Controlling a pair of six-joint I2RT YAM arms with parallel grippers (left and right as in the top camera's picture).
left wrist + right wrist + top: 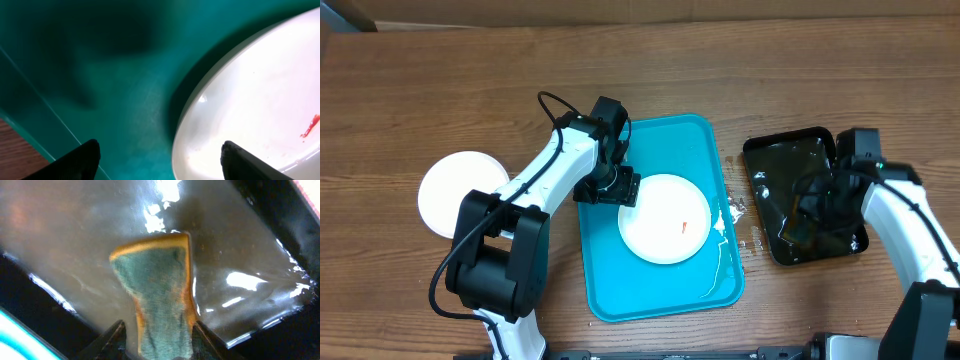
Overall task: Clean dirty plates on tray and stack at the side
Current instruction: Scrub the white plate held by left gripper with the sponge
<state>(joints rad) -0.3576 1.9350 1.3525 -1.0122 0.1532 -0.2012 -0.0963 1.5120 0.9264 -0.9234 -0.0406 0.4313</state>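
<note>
One white plate [665,218] with a small red smear lies on the blue tray [660,305]. My left gripper [625,190] is open at the plate's left edge. In the left wrist view one finger is over the tray [100,75] and the other over the plate [260,100], so the gripper [160,160] straddles the rim. A white plate [460,190] lies on the table at the far left; I cannot tell whether it is a stack. My right gripper [810,215] is over the black tray [790,150], closing on a green and yellow sponge [160,280].
The black tray holds shiny liquid [75,240]. White foam or crumbs [735,210] lie on the table between the two trays. Wet streaks run along the blue tray's right side [720,255].
</note>
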